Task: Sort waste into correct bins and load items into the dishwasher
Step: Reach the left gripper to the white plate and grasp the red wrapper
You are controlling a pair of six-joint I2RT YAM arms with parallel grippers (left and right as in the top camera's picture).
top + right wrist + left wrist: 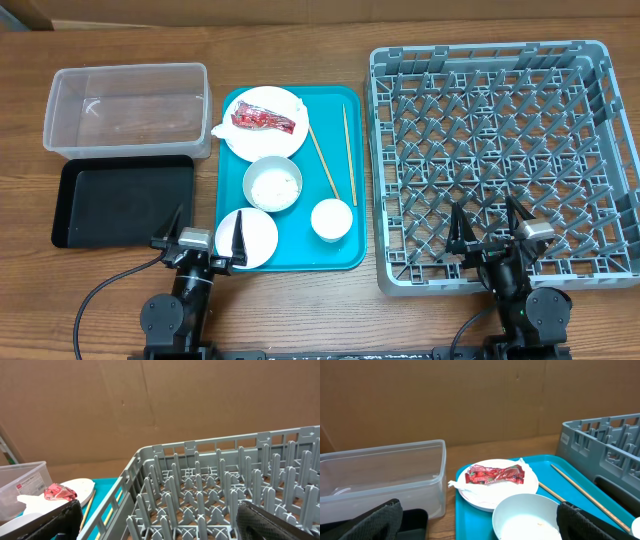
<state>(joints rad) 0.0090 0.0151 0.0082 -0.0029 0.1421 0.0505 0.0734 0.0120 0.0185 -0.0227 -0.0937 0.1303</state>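
A red foil wrapper (263, 121) lies on a white plate (285, 105) at the back of a teal tray, with a white napkin (222, 130) hanging over the plate's left edge. A white bowl (272, 184), a small plate (258, 236), a small cup (331, 219) and two chopsticks (322, 160) also lie on the tray. The clear tub (125, 105) and black tray (120, 200) stand at the left. The grey dish rack (500, 160) at the right holds nothing. My left gripper (205, 240) is open and empty above the small plate. My right gripper (490, 228) is open over the rack's front.
The teal tray (340, 250) sits between the bins and the rack. The left wrist view shows the wrapper (495, 475), the bowl (525, 517), the tub (380, 480) and a chopstick (585, 497). The right wrist view shows the rack's pegs (225, 490). A cardboard wall stands behind.
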